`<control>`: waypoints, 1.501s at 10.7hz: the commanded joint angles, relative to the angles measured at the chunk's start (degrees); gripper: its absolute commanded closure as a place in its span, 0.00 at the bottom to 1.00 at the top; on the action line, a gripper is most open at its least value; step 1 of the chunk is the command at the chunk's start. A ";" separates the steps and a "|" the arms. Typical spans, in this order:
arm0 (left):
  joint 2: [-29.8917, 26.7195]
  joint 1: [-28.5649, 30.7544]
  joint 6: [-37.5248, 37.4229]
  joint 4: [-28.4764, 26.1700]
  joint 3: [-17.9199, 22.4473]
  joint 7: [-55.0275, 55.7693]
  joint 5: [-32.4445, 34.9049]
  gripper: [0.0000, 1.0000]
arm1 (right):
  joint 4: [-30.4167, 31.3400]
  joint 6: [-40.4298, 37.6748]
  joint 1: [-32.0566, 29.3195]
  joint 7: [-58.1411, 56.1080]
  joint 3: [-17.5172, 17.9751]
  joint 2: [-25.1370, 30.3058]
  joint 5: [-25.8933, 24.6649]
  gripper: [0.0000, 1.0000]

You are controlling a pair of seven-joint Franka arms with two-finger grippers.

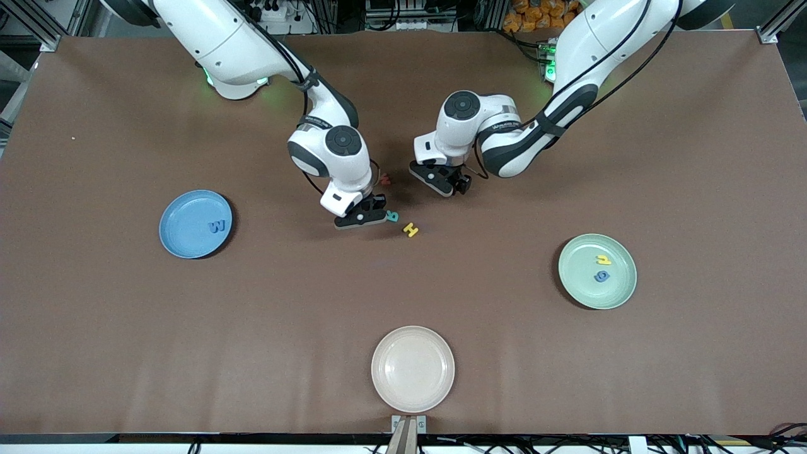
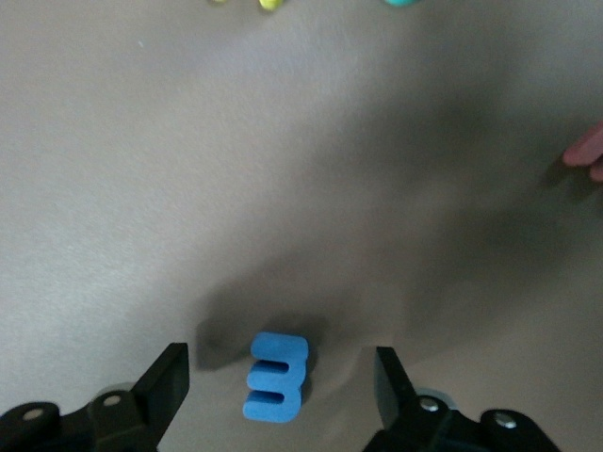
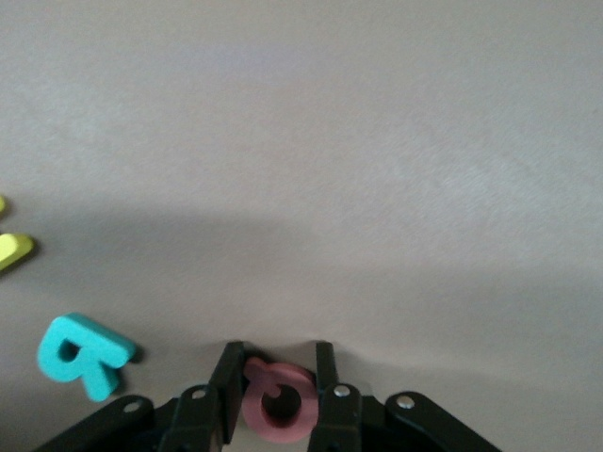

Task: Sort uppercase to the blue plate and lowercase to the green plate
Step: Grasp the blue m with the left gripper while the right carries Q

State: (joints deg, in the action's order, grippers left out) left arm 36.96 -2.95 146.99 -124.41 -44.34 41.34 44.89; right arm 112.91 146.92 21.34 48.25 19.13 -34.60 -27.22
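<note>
My right gripper [image 1: 362, 217] is low at the table beside the teal R [image 1: 392, 216]. In the right wrist view it [image 3: 277, 377] is closing on the red Q [image 3: 278, 407], with the teal R [image 3: 80, 353] and yellow H [image 3: 14, 250] close by. My left gripper [image 1: 441, 180] is open and low, with a blue lowercase letter [image 2: 276, 377] on the table between its fingers [image 2: 170, 372]. The small red w [image 1: 384, 180] lies between the two grippers. The yellow H [image 1: 411, 229] lies nearer the camera than the R. The blue plate [image 1: 183, 243] holds the blue W [image 1: 217, 226]. The green plate [image 1: 583, 290] holds the yellow h [image 1: 604, 259] and blue g [image 1: 602, 275].
A cream plate [image 1: 413, 391] sits at the table's edge nearest the camera, midway along it. The two grippers work close together at the table's middle, with the loose letters between and around them.
</note>
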 commanded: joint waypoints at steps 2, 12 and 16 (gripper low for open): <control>1.01 0.58 1.10 -0.49 0.13 -2.74 1.61 0.33 | -0.05 -1.03 -4.28 -6.04 0.20 0.06 -1.78 0.67; -8.56 17.25 0.58 -0.14 0.30 -1.35 0.90 1.00 | 1.18 -4.26 -19.65 -36.88 0.73 2.86 -1.52 0.67; -10.85 19.39 -4.95 3.54 11.08 -7.29 0.73 1.00 | 2.92 -8.06 -24.93 -46.48 0.82 6.99 -0.99 0.67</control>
State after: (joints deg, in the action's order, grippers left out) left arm 27.48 17.16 143.91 -121.97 -37.03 37.00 45.04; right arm 113.09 139.51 -1.73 3.86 19.01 -30.73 -27.38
